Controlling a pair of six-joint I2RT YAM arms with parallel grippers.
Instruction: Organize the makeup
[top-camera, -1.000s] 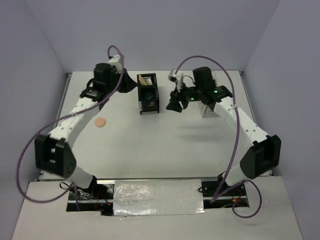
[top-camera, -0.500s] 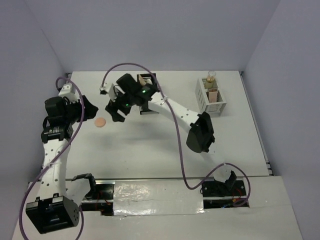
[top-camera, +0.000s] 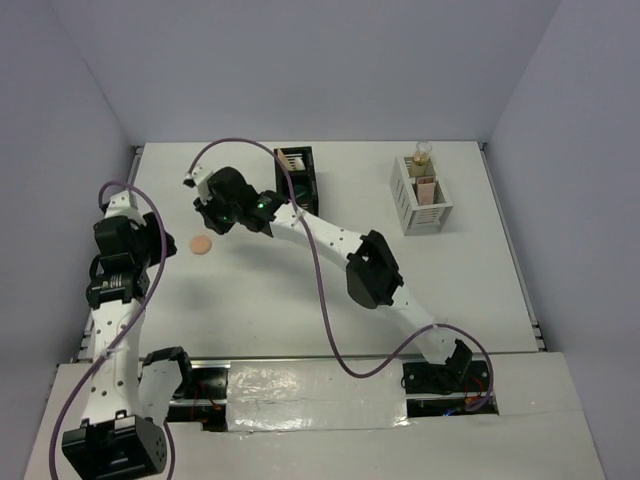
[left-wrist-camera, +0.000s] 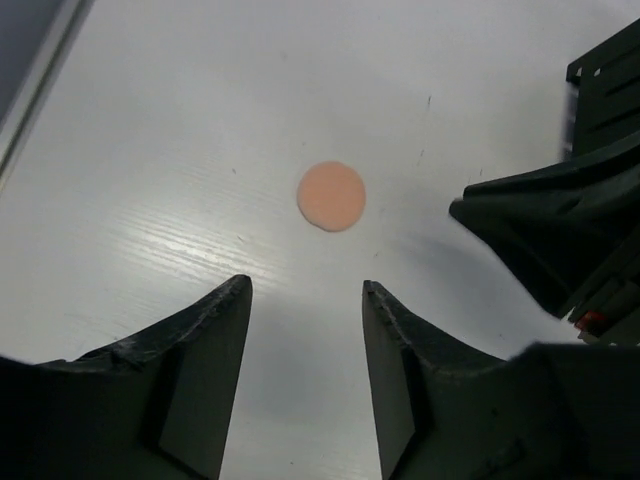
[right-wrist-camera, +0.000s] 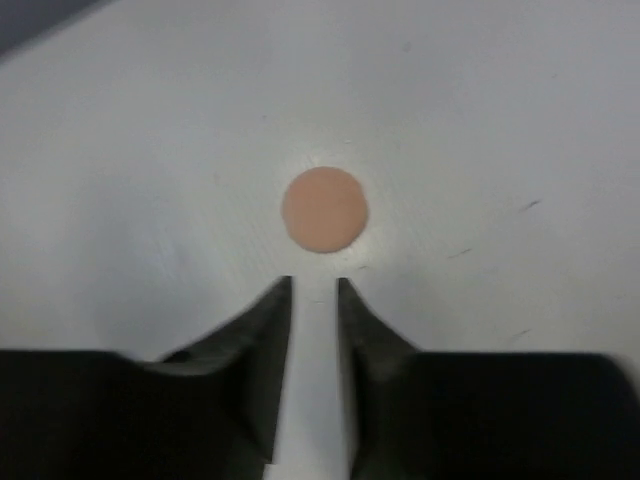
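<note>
Top cam: the peach round puff (top-camera: 202, 245) lies flat on the white table (top-camera: 300, 290), on the left side. It is round, so no long way & no pointing way. The right gripper (top-camera: 209, 222) reaches far across, just past the puff on its far side. The left arm (top-camera: 118, 262) stands by the table's left edge, near the puff. At the back is the black slotted box (top-camera: 297, 166). Well apart, on the right, is the white grid box (top-camera: 421, 203) w/ the gold-capped bottle (top-camera: 423, 152) upright in its far end.

Left wrist cam: the left gripper (left-wrist-camera: 305, 290) is open w/ nothing in it. The puff is ahead of the tips, not touching. The right gripper shows as a dark shape on the right.

Right wrist cam: the right gripper's jaws have only a thin gap, nothing between them. The puff is just past the tips.

Vs half a sec ago: the puff is in the same spot. The right gripper went more to the left & nearer the puff, and its jaws are closer together. The left arm pulled back toward the left edge.
</note>
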